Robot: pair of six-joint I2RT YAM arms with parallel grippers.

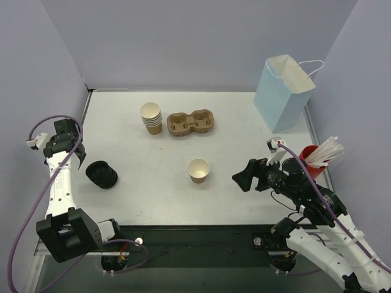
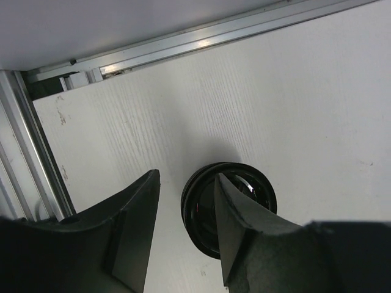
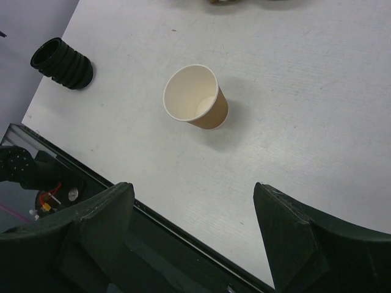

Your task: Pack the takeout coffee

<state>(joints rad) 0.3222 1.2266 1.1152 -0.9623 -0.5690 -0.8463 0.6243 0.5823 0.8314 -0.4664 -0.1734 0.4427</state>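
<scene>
Cup: small tan kraft-paper cup with a cream inside (image 1: 198,170) is standing upright and lidless near the middle of the white table (image 1: 244,122). It is well apart from the brown moulded-pulp two-cup tray (image 1: 190,122), whose hollows are both sitting empty.
Lids: stack of black round plastic lids (image 1: 101,174) is lying toward the left edge, seemingly tipped on its side.
Handling: you are dealing with thin paper, likely light and easy to crush or tip. A gentle pinch across the wall just under the rolled rim looks safest. The lids look stiff but slick, and nested ones may be clinging together.
Left gripper (image 2: 186,177): it is hovering over the lid stack with fingers partly spread, holding nothing. One fingertip is overlapping the stack in the wrist view, but contact is unclear.
Right gripper (image 3: 190,189): it is facing the cup from the near right, fingers spread wide, gripping nothing.
Writing: you are getting no readable brand or label on the cup, lids, tray or the pale blue paper bag with white handles (image 1: 284,91).
Surroundings: stack of lidless tan cups (image 1: 151,118) is standing just beside the tray, and a red cup of white straws (image 1: 314,160) is sitting at the right edge.
</scene>
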